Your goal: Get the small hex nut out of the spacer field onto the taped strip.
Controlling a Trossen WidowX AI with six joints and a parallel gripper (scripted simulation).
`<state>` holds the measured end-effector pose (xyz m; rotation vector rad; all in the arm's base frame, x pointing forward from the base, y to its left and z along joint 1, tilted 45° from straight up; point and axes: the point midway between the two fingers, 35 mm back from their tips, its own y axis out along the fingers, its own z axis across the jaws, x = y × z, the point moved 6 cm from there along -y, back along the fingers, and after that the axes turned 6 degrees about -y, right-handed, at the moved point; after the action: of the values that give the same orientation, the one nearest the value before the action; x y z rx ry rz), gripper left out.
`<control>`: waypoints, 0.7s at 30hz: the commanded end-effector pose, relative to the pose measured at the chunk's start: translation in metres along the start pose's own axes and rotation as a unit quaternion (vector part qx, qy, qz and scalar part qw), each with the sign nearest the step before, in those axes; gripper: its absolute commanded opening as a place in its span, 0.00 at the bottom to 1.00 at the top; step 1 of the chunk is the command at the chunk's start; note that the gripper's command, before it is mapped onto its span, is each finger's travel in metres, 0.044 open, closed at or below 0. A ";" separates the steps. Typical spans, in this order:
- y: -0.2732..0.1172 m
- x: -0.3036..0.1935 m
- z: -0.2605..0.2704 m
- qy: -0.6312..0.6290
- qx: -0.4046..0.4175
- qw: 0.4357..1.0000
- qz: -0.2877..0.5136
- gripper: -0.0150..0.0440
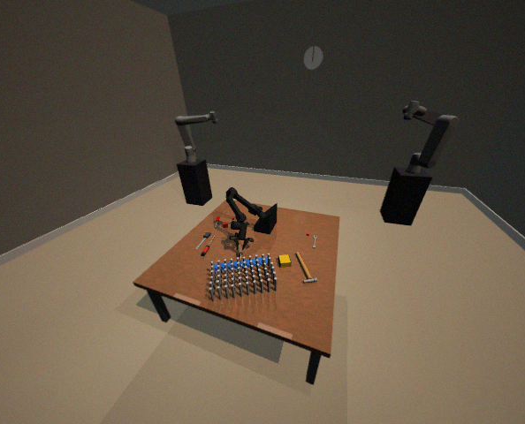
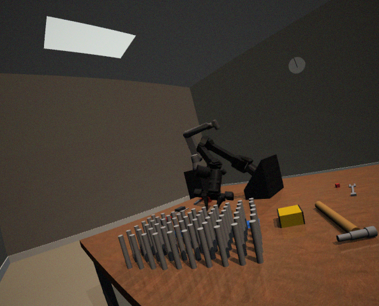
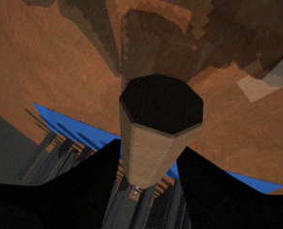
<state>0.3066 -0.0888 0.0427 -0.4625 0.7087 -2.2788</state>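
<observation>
My gripper (image 1: 239,246) (image 2: 212,204) (image 3: 149,148) is shut on a wooden handle (image 3: 152,159) with a dark octagonal end. The handle points down towards the back edge of the spacer field; a small bright metal piece shows at its lower end in the wrist view. The spacers (image 1: 240,289) (image 2: 222,247) stand upright in rows in the top and exterior views. The blue taped strip (image 3: 81,131) runs along the field's arm side, just beyond the fingers. The tool's tip is hidden among spacers or too small to make out. I cannot make out the nut.
A yellow block (image 1: 284,261) (image 2: 290,216) and a hammer (image 1: 303,266) (image 2: 334,215) lie to the right of the spacers. A small wrench (image 1: 315,241) (image 2: 352,190) lies farther back. A red-handled screwdriver (image 1: 205,249) and a dark-headed tool (image 1: 206,235) lie on the left.
</observation>
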 end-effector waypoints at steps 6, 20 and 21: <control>0.004 -0.007 0.001 0.003 0.000 1.000 0.001 0.25; 0.009 -0.015 0.001 0.003 0.000 1.000 0.001 0.25; 0.009 -0.015 0.002 0.003 0.000 1.000 0.001 0.25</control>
<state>0.3191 -0.0850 0.0384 -0.4595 0.7085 -2.2774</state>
